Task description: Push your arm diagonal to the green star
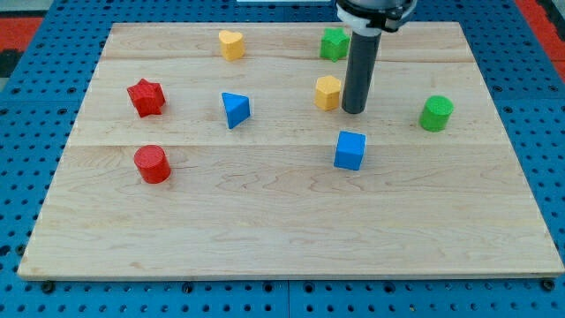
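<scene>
A pale wooden board (291, 238) lies on a blue pegboard table (26, 97), seen from above and in front. A dark rod comes down from the top of the frame, right of centre. There are no jaws on it, only a plain straight end. My tip (354, 111) rests on the board just right of the yellow hexagonal block (327, 92), very close to it; whether they touch is unclear. The green star (334, 43) sits near the top edge, up and slightly left of the tip, partly beside the rod. A blue cube (350, 150) lies just below the tip. A green cylinder (435, 114) stands well to the right. In the upper middle is a yellow heart (231, 44). Left of centre is a blue triangular block (235, 109). At the left are a red star (146, 97) and, below it, a red cylinder (152, 164).
</scene>
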Available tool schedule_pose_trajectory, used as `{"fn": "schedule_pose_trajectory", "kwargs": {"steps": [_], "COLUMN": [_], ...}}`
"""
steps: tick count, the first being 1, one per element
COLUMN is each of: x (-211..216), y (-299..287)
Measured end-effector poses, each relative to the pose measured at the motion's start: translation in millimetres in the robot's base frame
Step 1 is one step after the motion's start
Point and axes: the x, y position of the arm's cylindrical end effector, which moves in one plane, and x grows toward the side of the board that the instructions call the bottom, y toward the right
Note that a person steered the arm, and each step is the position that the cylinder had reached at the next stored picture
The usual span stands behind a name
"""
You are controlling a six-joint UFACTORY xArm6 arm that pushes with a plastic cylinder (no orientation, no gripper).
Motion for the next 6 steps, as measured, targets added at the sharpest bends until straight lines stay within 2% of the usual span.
{"fn": "schedule_pose_trajectory", "kwargs": {"steps": [1, 3, 5, 6], "x": [24.0, 11.4, 4.4, 2.7], "y": [-9.7, -41.1, -23.6, 9.9]}}
